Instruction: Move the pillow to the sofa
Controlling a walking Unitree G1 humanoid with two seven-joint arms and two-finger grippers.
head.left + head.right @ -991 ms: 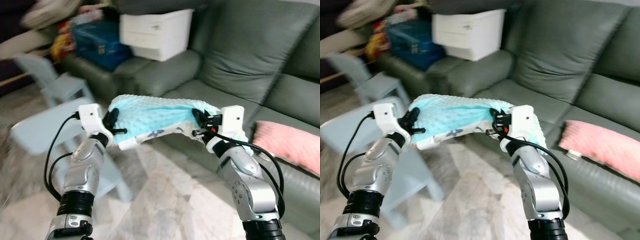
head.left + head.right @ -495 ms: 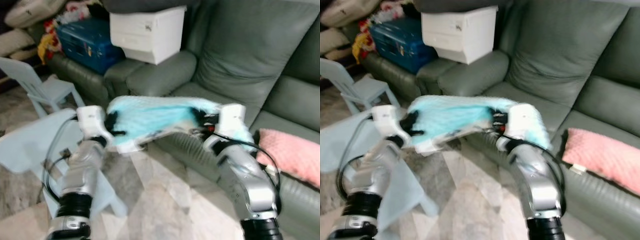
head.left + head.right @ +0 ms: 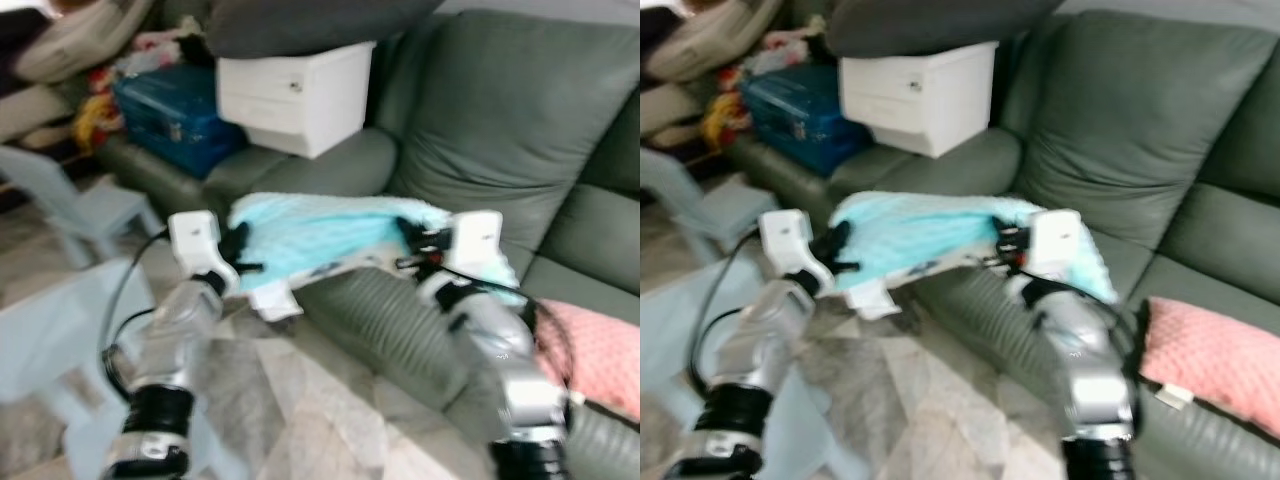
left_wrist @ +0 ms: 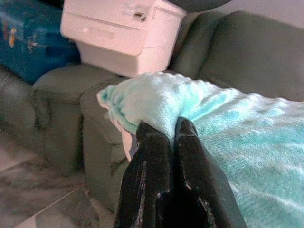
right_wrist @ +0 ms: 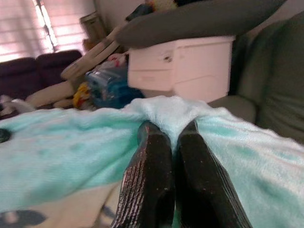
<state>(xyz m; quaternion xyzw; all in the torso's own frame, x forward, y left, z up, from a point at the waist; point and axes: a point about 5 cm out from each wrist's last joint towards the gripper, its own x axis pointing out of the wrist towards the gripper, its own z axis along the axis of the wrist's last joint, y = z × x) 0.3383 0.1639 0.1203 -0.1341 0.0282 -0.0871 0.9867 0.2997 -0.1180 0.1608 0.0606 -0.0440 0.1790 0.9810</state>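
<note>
While carried level between both arms above the floor, just short of the grey sofa (image 3: 520, 140), hung the turquoise pillow (image 3: 310, 232): pinched at one end by the left claw (image 3: 236, 253), at the other by the right claw (image 3: 412, 250), fingers (image 4: 154, 156) closed tight on small folds of plush. Risked slipping from so shallow a pinch, sagging, or landing on the pink cushion (image 3: 600, 350).
</note>
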